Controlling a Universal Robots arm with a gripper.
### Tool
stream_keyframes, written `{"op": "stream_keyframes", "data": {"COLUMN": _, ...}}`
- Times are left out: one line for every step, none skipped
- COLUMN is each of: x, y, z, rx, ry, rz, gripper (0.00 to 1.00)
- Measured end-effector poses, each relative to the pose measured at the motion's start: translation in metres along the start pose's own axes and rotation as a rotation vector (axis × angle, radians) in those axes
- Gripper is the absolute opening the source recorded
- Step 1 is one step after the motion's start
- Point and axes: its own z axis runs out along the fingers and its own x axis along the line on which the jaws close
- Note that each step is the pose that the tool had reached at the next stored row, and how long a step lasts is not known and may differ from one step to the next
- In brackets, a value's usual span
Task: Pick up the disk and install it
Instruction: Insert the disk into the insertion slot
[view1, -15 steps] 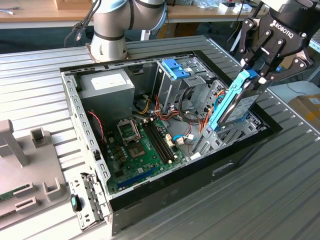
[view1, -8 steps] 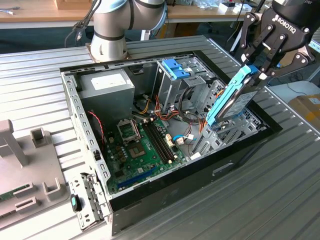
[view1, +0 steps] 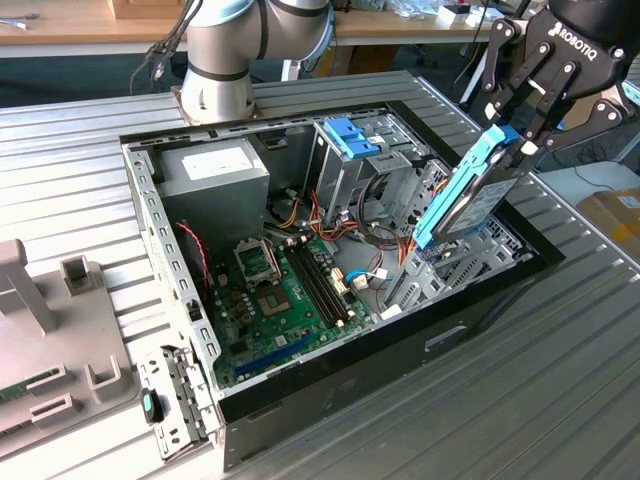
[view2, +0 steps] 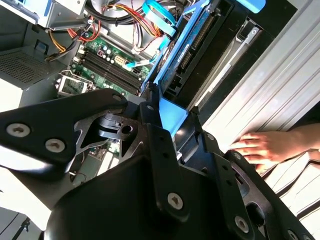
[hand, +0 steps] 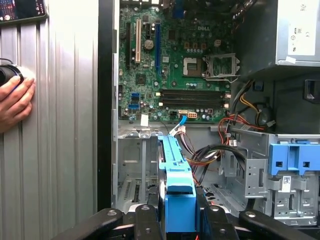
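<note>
The disk (view1: 478, 193), a grey drive in a bright blue carrier frame, hangs on edge and tilted above the open computer case (view1: 500, 300) at the exterior view's right. My black gripper (view1: 512, 128) is shut on the disk's upper end. In the first wrist view the disk's blue edge (hand: 178, 192) runs between my fingers (hand: 145, 222), over an empty metal bay (hand: 135, 175) at the case's wall. The second wrist view shows the disk (view2: 182, 50) edge-on past my fingers (view2: 155, 130).
Inside the case lie a green motherboard (view1: 285, 290), a grey power supply (view1: 215, 170), loose cables (view1: 350, 225) and a silver drive cage with a blue latch (view1: 352, 138). A person's hand (view2: 262, 147) rests on the ribbed metal table (view1: 560, 380) beside the case. A grey fixture (view1: 40, 330) stands at the exterior view's left.
</note>
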Motion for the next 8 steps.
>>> {"op": "stream_keyframes", "data": {"x": -0.0001, "y": 0.0000, "z": -0.0008, "rx": 0.0000, "ry": 0.0000, "rz": 0.000, "gripper": 0.37}}
{"op": "stream_keyframes", "data": {"x": -0.0001, "y": 0.0000, "z": -0.0009, "rx": 0.0000, "ry": -0.0001, "rz": 0.000, "gripper": 0.37}}
{"op": "stream_keyframes", "data": {"x": -0.0001, "y": 0.0000, "z": -0.0008, "rx": 0.0001, "ry": -0.0002, "rz": 0.000, "gripper": 0.37}}
{"op": "stream_keyframes", "data": {"x": -0.0001, "y": 0.0004, "z": -0.0011, "rx": 0.0052, "ry": -0.0012, "rz": 0.000, "gripper": 0.37}}
{"op": "stream_keyframes", "data": {"x": 0.0000, "y": 0.0004, "z": -0.0011, "rx": 0.0116, "ry": -0.0041, "rz": -0.001, "gripper": 0.37}}
{"op": "stream_keyframes", "data": {"x": 0.0001, "y": 0.0006, "z": -0.0010, "rx": 0.0261, "ry": -0.0069, "rz": -0.002, "gripper": 0.37}}
{"op": "stream_keyframes", "data": {"x": 0.0002, "y": 0.0020, "z": -0.0009, "rx": 0.0536, "ry": -0.0072, "rz": -0.003, "gripper": 0.37}}
{"op": "stream_keyframes", "data": {"x": 0.0002, "y": 0.0029, "z": -0.0010, "rx": 0.0658, "ry": -0.0070, "rz": -0.004, "gripper": 0.37}}
